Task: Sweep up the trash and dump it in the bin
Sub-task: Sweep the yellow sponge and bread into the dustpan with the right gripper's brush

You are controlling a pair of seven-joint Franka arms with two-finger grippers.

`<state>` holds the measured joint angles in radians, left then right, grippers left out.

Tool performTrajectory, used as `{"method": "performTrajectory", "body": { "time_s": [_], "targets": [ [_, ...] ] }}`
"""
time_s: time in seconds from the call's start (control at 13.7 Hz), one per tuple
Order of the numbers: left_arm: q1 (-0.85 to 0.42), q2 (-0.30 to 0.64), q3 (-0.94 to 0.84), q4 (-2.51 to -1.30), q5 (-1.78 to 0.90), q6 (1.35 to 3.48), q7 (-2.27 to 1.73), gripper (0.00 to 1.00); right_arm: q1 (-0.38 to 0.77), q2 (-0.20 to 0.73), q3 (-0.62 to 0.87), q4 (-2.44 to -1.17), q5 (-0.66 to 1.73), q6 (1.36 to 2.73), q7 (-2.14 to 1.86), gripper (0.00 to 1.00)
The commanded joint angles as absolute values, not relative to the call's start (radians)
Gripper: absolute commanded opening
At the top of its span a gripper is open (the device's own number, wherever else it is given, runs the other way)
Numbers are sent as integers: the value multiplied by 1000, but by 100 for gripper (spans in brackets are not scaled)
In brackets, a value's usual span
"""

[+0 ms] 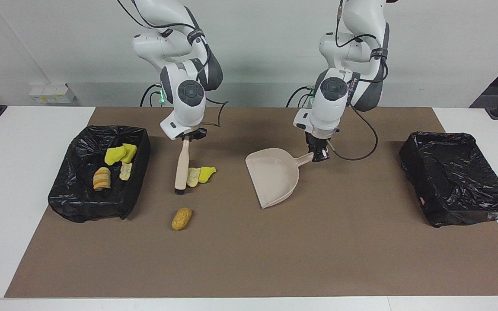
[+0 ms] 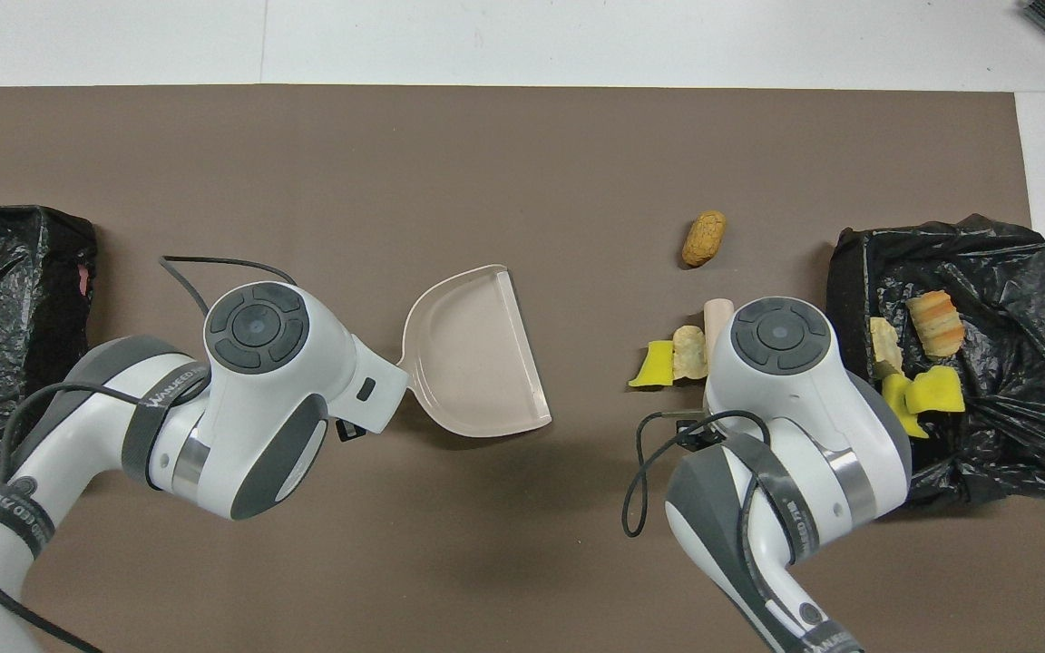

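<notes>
Right gripper (image 1: 185,139) is clamping the brush (image 1: 182,167) beside two scraps (image 1: 200,175) mid-mat — left gripper (image 1: 317,156) is gripping the dustpan (image 1: 275,177); it should be pressing its lip flat.

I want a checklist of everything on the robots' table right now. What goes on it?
Surface: brown mat on a white table.
Job's things: four scraps in the bin at the right arm's end; a yellow scrap and a beige scrap beside the brush; a golden-brown piece alone, farther from the robots; the other bin shows no scraps.
Clutter: nothing seen.
Grippers: right gripper shut on the brush handle; left gripper shut on the dustpan handle.
Cables: black cable loops by the left gripper.
Surroundings: white wall, white box.
</notes>
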<state>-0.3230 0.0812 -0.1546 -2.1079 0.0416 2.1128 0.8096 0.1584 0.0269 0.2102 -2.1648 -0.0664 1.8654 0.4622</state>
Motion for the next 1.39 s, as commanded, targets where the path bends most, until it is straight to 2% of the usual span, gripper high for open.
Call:
{"method": "performTrajectory", "body": {
  "time_s": [0.0, 0.29, 0.51, 0.66, 1.02, 1.32],
  "targets": [
    [-336, 45, -146, -2154, 55, 2132, 729, 0, 199, 11, 213, -2180, 40, 1942, 439, 0],
    [-336, 41, -146, -2157, 54, 2134, 698, 0, 274, 92, 215, -2099, 175, 2017, 527, 0],
    [-336, 43, -146, -2157, 54, 2135, 698, 0, 353, 181, 216, -2074, 219, 2144, 566, 0],
    [-336, 43, -146, -2157, 54, 2135, 698, 0, 391, 209, 216, -2025, 241, 2154, 572, 0],
    [-334, 43, -146, -2157, 54, 2132, 698, 0, 445, 221, 216, -1962, 259, 2168, 551, 0],
    [-334, 40, -146, -2158, 52, 2129, 698, 0, 388, 161, 209, -1965, 253, 2112, 379, 0]
  ]
}}
